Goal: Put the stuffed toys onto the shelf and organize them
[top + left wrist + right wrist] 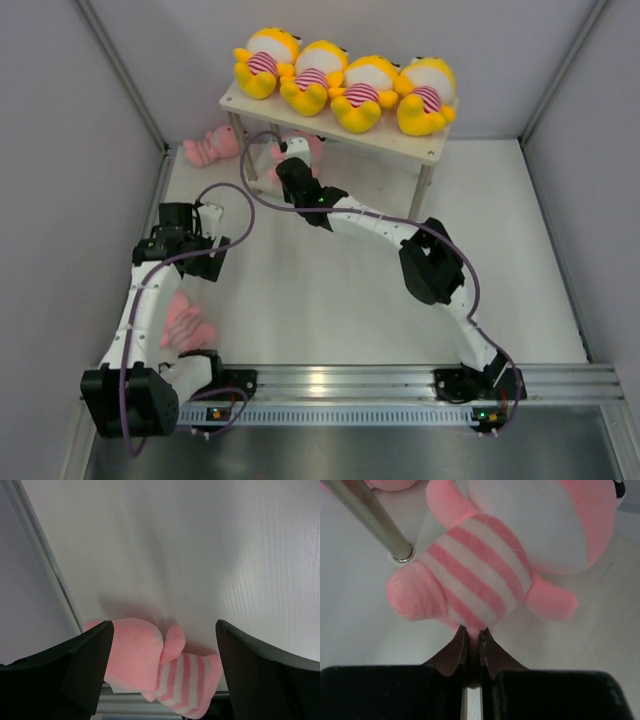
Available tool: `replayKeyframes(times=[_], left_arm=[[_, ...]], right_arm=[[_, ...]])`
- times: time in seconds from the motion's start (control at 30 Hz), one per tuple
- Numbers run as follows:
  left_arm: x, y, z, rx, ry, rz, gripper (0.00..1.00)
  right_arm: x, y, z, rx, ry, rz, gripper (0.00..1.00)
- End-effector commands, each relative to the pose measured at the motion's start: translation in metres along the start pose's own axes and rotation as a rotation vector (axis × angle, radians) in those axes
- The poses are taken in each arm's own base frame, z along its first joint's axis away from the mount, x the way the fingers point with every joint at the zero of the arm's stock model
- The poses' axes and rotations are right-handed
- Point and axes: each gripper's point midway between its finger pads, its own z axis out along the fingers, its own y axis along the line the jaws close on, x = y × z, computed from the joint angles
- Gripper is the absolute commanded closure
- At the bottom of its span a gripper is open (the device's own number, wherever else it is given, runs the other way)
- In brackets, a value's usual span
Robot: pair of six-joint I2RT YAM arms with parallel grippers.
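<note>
Barely between right fingers (451, 655) (pink toy (480, 570))

A white, faintly grained tabletop (330, 300) fills the middle, boxed in by pale grey walls (60, 150) at nine, twelve and three o'clock. A ribbed aluminium rail (350, 378) runs across at six o'clock, a darker brushed metal strip (400, 450) just below it. Thin metal frame bars (120, 70) mark the back corners at eleven and one o'clock.
</note>
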Motion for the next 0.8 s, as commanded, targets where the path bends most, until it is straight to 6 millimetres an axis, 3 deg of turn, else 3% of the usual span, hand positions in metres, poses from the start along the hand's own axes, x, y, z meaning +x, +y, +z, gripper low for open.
replayKeyframes(times=[0.0, 0.23, 0.33, 0.37, 0.4, 0.43, 0.5, 0.53, 0.6, 0.63, 0.7, 0.77], left_arm=[[-0.019, 0.007, -0.006, -0.018, -0.064, -0.001, 0.11], [-0.018, 0.007, -0.004, -0.014, -0.056, -0.002, 0.11], [-0.018, 0.007, -0.002, -0.014, -0.051, 0.000, 0.11], [-0.018, 0.007, -0.002, -0.011, -0.049, 0.000, 0.11], [-0.018, 0.006, -0.001, -0.006, -0.046, 0.004, 0.11], [-0.018, 0.006, 0.001, -0.002, -0.041, 0.008, 0.11], [-0.021, 0.006, 0.004, 0.003, -0.030, 0.014, 0.11], [-0.023, 0.007, 0.005, 0.007, -0.030, 0.018, 0.11], [-0.030, 0.010, 0.009, 0.008, -0.027, 0.035, 0.11], [-0.033, 0.013, 0.010, -0.003, -0.029, 0.042, 0.11], [-0.042, 0.022, 0.016, -0.030, -0.025, 0.058, 0.11], [-0.055, 0.037, 0.018, -0.088, -0.032, 0.065, 0.12]], right_arm=[[-0.034, -0.002, 0.017, 0.021, -0.098, 0.050, 1.00], [-0.017, -0.014, 0.051, -0.059, -0.063, 0.058, 1.00], [-0.016, -0.021, 0.052, -0.041, -0.049, 0.046, 0.97], [-0.010, -0.022, 0.052, -0.041, -0.037, 0.038, 0.90], [-0.020, -0.021, 0.047, -0.054, -0.057, 0.046, 0.86], [-0.014, -0.020, 0.046, -0.059, -0.047, 0.035, 0.77], [-0.025, -0.020, 0.038, -0.069, -0.065, 0.035, 0.70], [-0.023, -0.021, 0.035, -0.069, -0.058, 0.025, 0.61], [-0.037, -0.019, 0.024, -0.081, -0.087, 0.028, 0.55], [-0.033, -0.020, 0.022, -0.083, -0.081, 0.014, 0.48], [-0.045, -0.017, 0.010, -0.093, -0.105, 0.006, 0.43], [-0.043, -0.013, 0.001, -0.099, -0.102, -0.020, 0.38]])
